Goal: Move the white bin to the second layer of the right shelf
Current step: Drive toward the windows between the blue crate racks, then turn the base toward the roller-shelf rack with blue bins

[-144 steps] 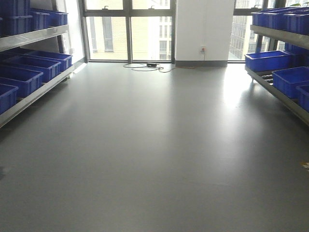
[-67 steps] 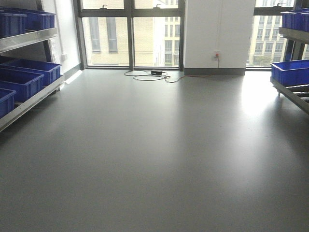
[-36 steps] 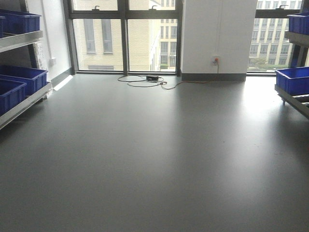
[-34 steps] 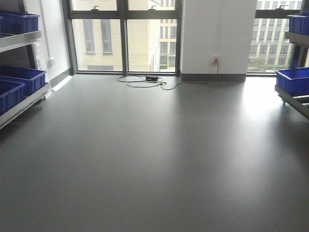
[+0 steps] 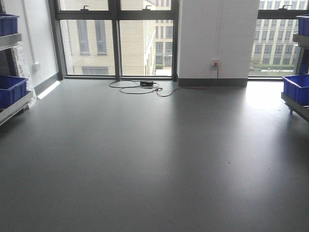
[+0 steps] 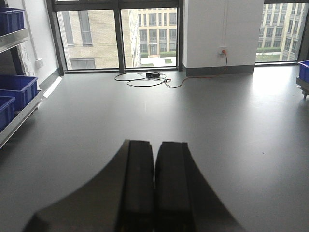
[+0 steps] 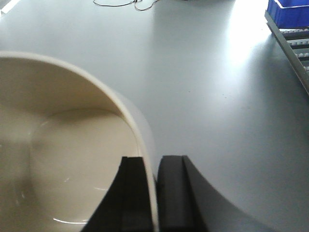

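Note:
The white bin (image 7: pixel 58 145), a cream-white glossy tub, fills the left of the right wrist view. My right gripper (image 7: pixel 153 166) is shut on the bin's right wall, one finger inside and one outside, holding it above the grey floor. My left gripper (image 6: pixel 154 147) is shut and empty, its two dark fingers pressed together above the floor. The right shelf's roller track (image 7: pixel 294 46) shows at the top right of the right wrist view. In the front view the left rack and the right shelf's edge (image 5: pixel 295 104) show; neither gripper nor the bin appears there.
Blue crates stand on the left rack (image 5: pixel 10 89) and on the right rack (image 5: pixel 295 87). A cable and a small black box (image 5: pixel 145 84) lie on the floor by the windows. A white wall column (image 5: pixel 217 38) stands ahead. Open grey floor (image 5: pixel 154 159) lies between the racks.
The front view has advanced toward the windows and turned slightly; the racks on both sides have slid outward toward the frame edges, with fewer blue crates in view.

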`<state>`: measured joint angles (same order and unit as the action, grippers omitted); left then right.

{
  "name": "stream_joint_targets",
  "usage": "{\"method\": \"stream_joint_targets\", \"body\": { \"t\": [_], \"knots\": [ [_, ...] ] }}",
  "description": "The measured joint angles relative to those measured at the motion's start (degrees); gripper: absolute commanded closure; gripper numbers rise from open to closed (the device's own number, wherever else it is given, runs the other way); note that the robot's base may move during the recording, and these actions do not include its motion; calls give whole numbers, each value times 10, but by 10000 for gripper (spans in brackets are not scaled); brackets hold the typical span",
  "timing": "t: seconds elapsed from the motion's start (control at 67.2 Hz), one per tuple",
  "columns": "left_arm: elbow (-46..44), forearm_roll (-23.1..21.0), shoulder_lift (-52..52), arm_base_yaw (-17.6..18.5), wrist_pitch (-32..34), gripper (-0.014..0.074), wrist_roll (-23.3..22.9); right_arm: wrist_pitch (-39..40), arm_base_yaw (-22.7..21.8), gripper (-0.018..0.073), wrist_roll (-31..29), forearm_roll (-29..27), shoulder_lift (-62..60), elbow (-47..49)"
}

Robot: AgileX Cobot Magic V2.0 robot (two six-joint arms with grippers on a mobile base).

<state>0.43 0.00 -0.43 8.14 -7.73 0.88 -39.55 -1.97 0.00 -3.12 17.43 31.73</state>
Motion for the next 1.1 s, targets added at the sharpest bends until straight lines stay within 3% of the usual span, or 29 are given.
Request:
{"method": "stream_joint_targets", "body": {
  "t": [1.101],
  "knots": [
    [0,0,0,0,0,512,0,0,0,503,0,-1,0,-1]
  ]
}}
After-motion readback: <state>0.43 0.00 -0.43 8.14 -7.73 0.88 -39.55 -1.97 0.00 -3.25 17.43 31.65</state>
